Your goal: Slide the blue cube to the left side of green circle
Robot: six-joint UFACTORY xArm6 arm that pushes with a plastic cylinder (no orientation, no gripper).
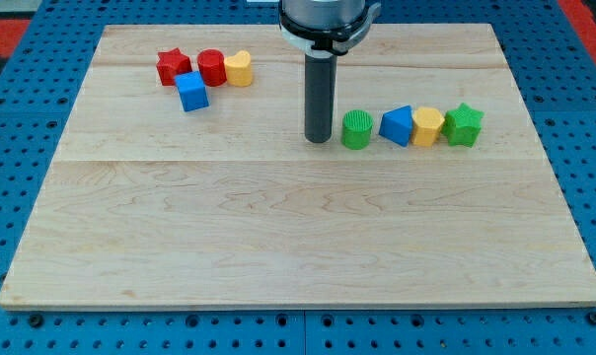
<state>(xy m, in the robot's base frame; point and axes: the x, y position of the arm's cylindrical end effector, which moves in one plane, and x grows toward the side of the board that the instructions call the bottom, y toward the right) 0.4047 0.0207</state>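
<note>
Camera view: a pale wooden worktop (298,227), grain running across, lies on a blue perforated base (22,325). My tip (319,139), the end of a smooth dark rod that serves as end effector, has no jaws and holds nothing. It rests just left of the ribbed green circle (356,130), seemingly apart from it. Rightward a row follows: blue wedge (398,125), yellow block (427,126), green star (463,125). The blue cube (191,91) sits well apart at upper left, below a red star (173,67), red cylinder (211,67) and yellow heart (239,68).
</note>
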